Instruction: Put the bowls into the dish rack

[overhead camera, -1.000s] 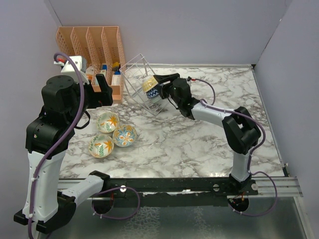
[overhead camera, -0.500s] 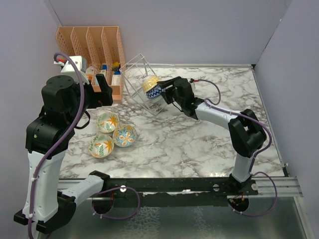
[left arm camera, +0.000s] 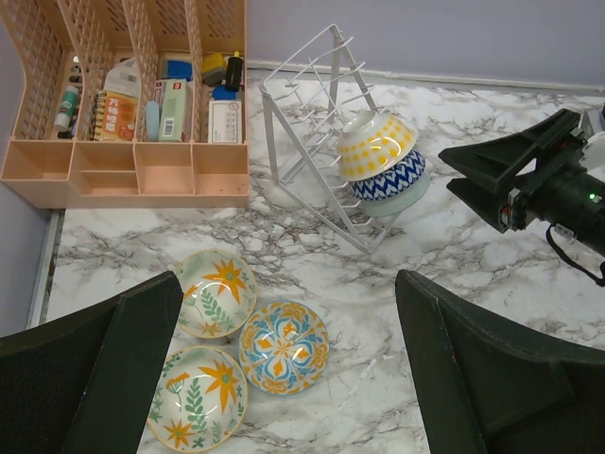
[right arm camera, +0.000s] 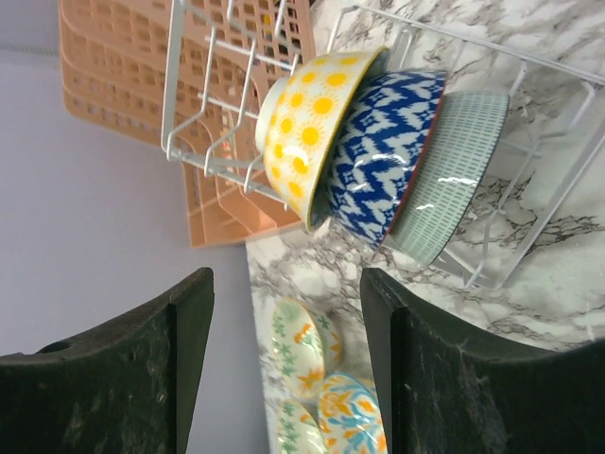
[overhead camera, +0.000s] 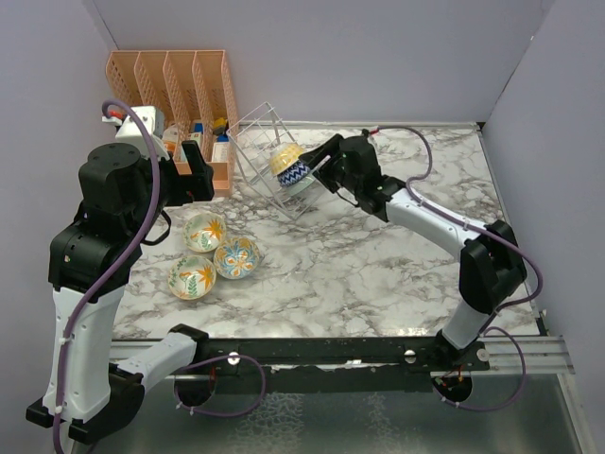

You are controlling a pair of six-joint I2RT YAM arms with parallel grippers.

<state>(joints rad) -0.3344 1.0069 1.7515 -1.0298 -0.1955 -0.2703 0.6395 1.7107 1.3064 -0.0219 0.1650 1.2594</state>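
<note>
The wire dish rack stands at the back of the table, also in the left wrist view and the right wrist view. Three bowls lean stacked in it: a yellow sun-pattern bowl, a blue-and-white bowl and a light teal bowl. Three floral bowls sit on the table at left: two cream ones and a blue-orange one. My right gripper is open and empty just right of the racked bowls. My left gripper is open and empty, high above the loose bowls.
An orange slotted organizer with small bottles and boxes stands left of the rack against the back wall. Grey walls close the table on the left, back and right. Bare marble surface lies in the middle and right.
My right gripper has drawn back to the right and up, away from the racked bowls, and its elbow has swung out to the right. The left arm has not moved.
</note>
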